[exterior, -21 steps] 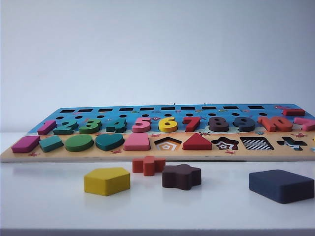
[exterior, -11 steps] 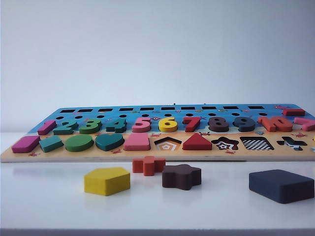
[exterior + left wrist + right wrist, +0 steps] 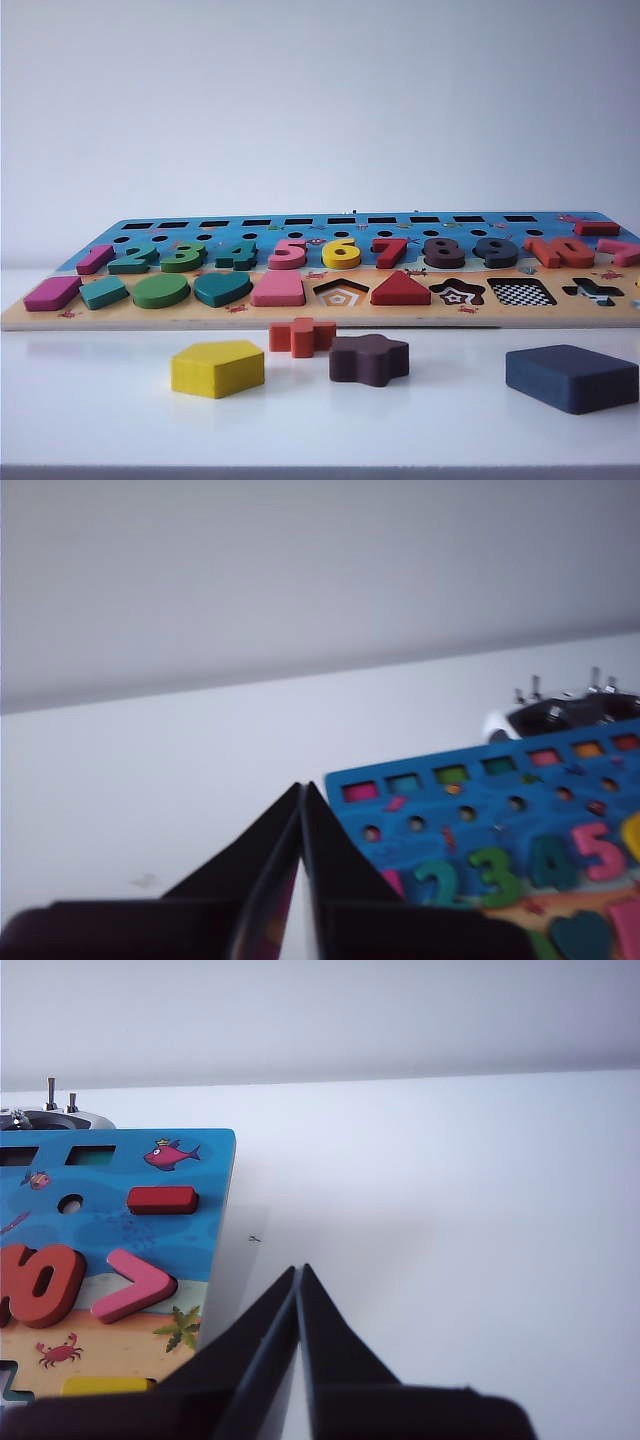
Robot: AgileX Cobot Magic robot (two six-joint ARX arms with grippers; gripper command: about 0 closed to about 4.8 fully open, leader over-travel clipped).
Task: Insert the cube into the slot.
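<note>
We see the cube (image 3: 571,377) flat on the white table (image 3: 120,420) at the right of the exterior view, in front of the board (image 3: 320,318) and apart from it. The slot (image 3: 521,293), checkerboard floor showing, sits in the board's front row just behind the cube, between the star recess (image 3: 457,293) and the cross recess (image 3: 592,291). Other loose pieces on the table: yellow pentagon (image 3: 217,368), orange cross (image 3: 301,336), brown star (image 3: 369,359), all left of the cube. No arm shows in the exterior view.

In the left wrist view the left gripper (image 3: 302,798) has its fingers pressed together at the tips, holding nothing, above the table beside the board's end with the low numbers. In the right wrist view the right gripper (image 3: 300,1280) is likewise closed tip to tip and empty, above bare table just beside the board's other end.
</note>
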